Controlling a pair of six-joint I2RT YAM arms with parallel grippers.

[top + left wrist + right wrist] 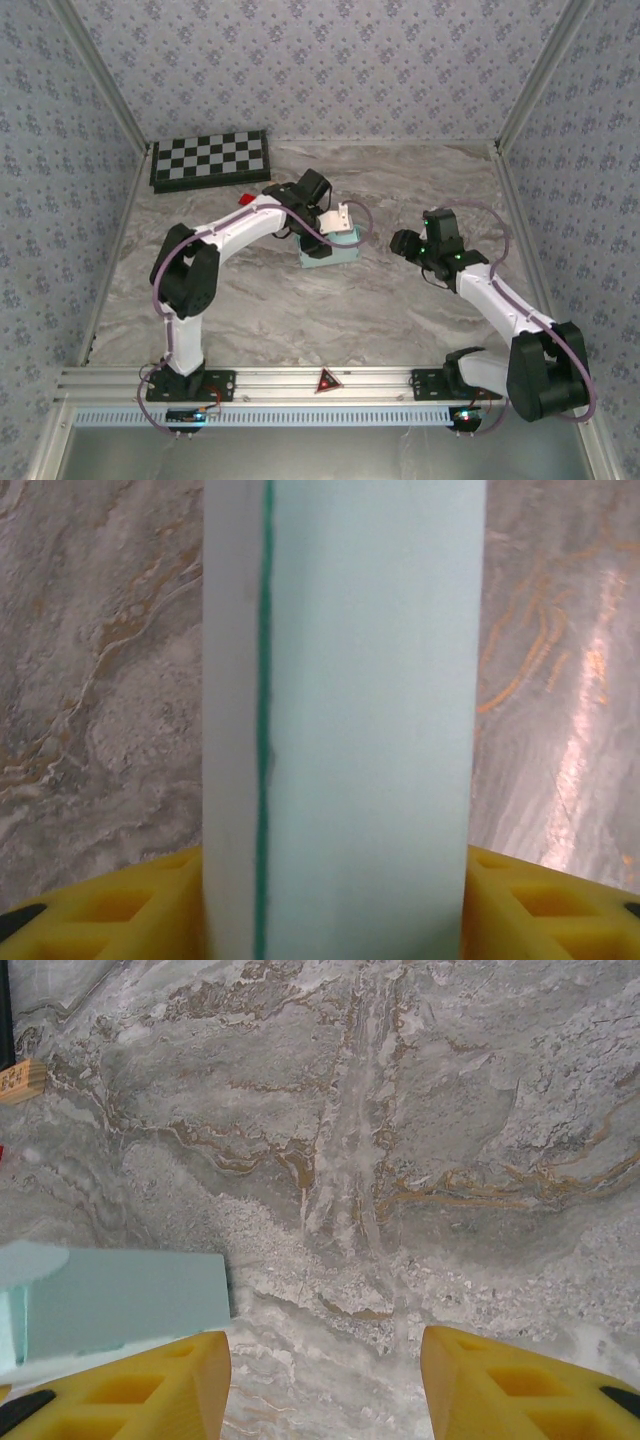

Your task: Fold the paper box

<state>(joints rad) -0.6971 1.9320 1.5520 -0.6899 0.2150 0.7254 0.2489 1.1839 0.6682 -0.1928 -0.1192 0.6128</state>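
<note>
L arm: elbow bent, forearm reaching fwd-right, your left gripper (335,910) opening its jaws around the paper box (370,680) | R arm: folded, wrist aimed left, your right gripper (325,1380) tipped down, jaws wide apart

We see a table (300,320) with a grey marble-patterned top, veined in white and brownish orange. Walls (330,70) papered in pale lilac with a small floral print close it in at the back and on both sides. Slim metal posts (100,70) run up the back corners. An aluminium rail (280,380) lies along the near edge. The light is even, with a soft sheen on the table in the left wrist view.
</note>
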